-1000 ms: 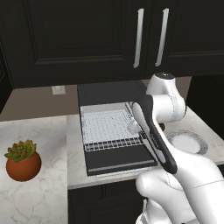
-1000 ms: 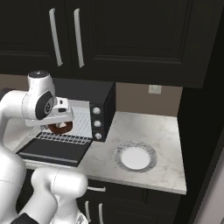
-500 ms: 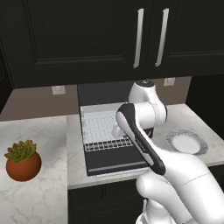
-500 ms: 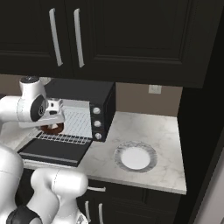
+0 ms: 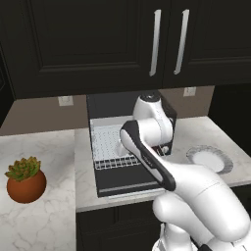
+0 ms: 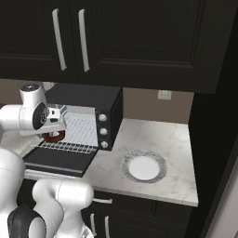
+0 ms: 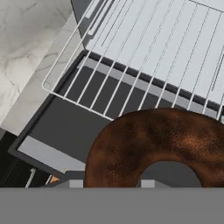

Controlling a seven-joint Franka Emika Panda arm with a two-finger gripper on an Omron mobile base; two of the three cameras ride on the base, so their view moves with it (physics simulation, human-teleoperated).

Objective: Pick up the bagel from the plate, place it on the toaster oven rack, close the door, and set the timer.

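Over rack [image 6: 69,146] | end effector [image 6: 55,135] pinching bagel [image 7: 157,144] | swung further left toward oven since earlier

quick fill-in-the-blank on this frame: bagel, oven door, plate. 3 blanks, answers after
1. The dark brown ring bagel, held in the shut jaws, hangs above the silver wire ____ of the black toaster oven.
2. The oven's black front door is folded ____.
3. The round white plate on the marble counter has ____ on it.

Answers: rack; open; nothing
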